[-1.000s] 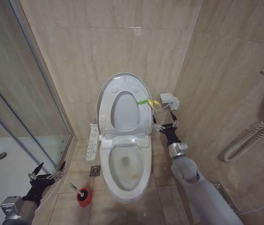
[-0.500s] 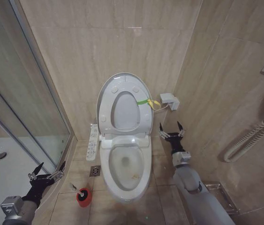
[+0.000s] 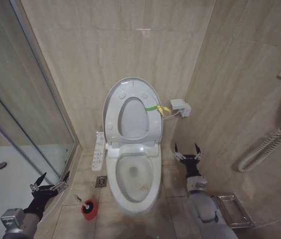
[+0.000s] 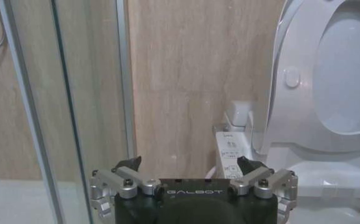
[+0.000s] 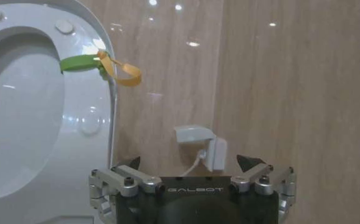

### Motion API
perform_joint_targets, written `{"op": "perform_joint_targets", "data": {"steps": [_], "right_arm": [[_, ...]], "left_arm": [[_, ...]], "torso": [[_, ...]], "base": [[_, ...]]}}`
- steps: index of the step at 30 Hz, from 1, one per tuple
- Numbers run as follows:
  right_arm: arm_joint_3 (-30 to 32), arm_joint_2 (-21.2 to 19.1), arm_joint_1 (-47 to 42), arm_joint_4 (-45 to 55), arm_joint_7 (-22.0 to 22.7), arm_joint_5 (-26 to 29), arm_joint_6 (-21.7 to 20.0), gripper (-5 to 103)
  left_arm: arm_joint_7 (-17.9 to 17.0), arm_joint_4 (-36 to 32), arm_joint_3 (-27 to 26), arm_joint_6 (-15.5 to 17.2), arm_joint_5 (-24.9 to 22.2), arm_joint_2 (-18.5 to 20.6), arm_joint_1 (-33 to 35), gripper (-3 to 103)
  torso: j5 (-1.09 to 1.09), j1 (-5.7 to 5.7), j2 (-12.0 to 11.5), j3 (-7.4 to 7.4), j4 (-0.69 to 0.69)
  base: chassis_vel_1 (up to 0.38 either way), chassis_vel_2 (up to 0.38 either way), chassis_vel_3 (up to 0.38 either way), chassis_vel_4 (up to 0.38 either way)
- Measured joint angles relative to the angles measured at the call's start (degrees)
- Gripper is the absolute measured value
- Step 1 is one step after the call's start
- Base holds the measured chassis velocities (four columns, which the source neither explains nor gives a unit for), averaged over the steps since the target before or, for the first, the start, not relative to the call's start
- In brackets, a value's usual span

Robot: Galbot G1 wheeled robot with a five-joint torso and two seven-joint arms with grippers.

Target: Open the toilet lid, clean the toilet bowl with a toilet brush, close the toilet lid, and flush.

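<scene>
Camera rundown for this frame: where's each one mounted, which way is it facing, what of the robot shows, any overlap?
Head: high, looking down at toilet bowl, raised toilet lid, toilet brush; left gripper and right gripper show.
Left wrist: behind open left gripper, facing shower glass, lid.
Right wrist: behind open right gripper, facing wall, lid strap.
Shared: lid.

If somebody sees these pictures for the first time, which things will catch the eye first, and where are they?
First is the white toilet against the tiled wall: the toilet lid stands upright with a yellow-green strap at its edge, and the toilet bowl lies open below. The red holder with the toilet brush stands on the floor at the robot's left of the bowl. The right gripper hangs open beside the bowl, and the left gripper is open near the shower glass.
</scene>
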Motion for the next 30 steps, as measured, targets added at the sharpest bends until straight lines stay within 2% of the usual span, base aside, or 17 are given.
{"op": "perform_joint_targets", "data": {"steps": [15,24,30], "right_arm": [[4.2,1.9,-6.2,2.8,-1.0,-1.1,0.9,100],[4.9,5.3,-9.3,5.1,-2.2,-4.3,1.9,100],[4.4,7.1,-10.1,8.0,-4.1,-4.9,4.6,100]], "left_arm": [[0.0,0.0,0.0,0.0,0.0,0.0,0.0,100],[0.0,0.0,0.0,0.0,0.0,0.0,0.0,100],[0.0,0.0,0.0,0.0,0.0,0.0,0.0,100]], "torso": [[0.00,0.00,0.0,0.00,0.00],[0.00,0.00,0.0,0.00,0.00],[0.00,0.00,0.0,0.00,0.00]], "base": [[0.000,0.000,0.000,0.000],[0.000,0.000,0.000,0.000],[0.000,0.000,0.000,0.000]]}}
